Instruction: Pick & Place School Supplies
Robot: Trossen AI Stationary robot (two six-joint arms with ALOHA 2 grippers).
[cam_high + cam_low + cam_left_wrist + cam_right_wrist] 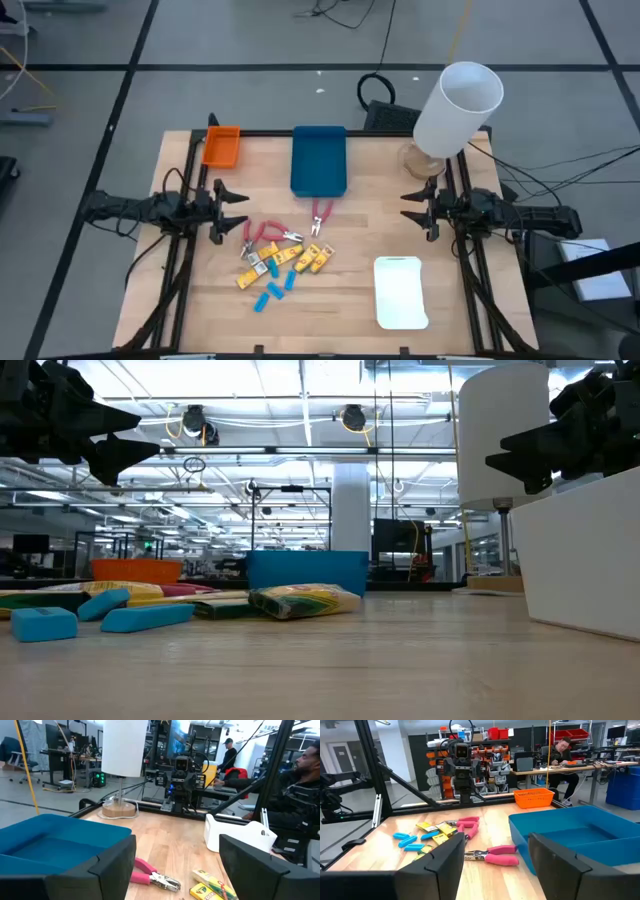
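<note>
The school supplies lie loose in a pile on the wooden table, left of its middle. Three pairs of red-handled pliers (268,233) lie flat, with yellow pieces (300,260) and light-blue blocks (273,291) nearer the near edge. The right wrist view shows the pliers (492,855) and blue blocks (407,841). My left gripper (238,208) hovers open above the table, left of the pile. My right gripper (408,208) hovers open to the right, well apart from the pile. Both also show in their wrist views, left gripper (177,845) and right gripper (497,840).
At the far edge stand an orange tray (222,147) and a blue tray (319,160). A white tray (400,292) lies near the near right corner. A white-shaded lamp (456,108) on a wooden base stands at the far right. People sit beyond the table.
</note>
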